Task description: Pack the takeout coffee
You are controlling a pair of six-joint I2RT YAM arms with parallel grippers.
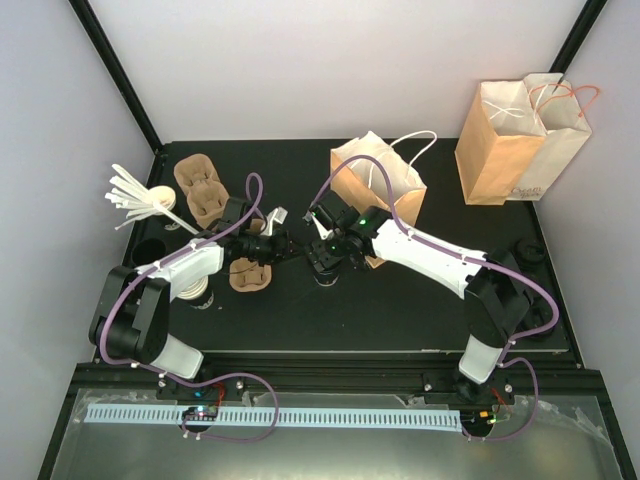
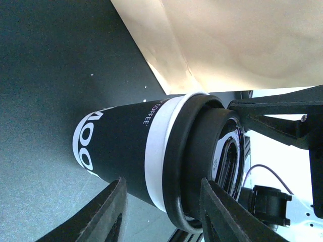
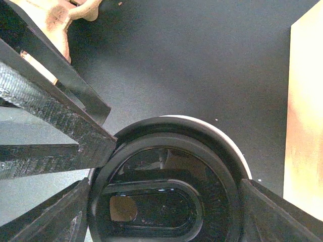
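Black-lidded coffee cup (image 2: 121, 146) upright at mid-worktop (image 1: 400, 310), just in front of the open paper bag (image 1: 385, 180), right fingers (image 3: 282, 212) spread wide and pressed to both sides of its lid, left fingers (image 2: 103, 217) half open astride its rim, grip unclear

An open brown paper bag (image 1: 385, 185) with white handles sits at the middle of the black table (image 1: 400, 310), and a taller paper bag (image 1: 520, 140) with orange handles stands well apart at the far right corner. At the far left, a pulp cup carrier (image 1: 200, 190) lies just beside a fanned bundle of white sticks (image 1: 135, 197). A second cup carrier (image 1: 248, 277) lies nearer.
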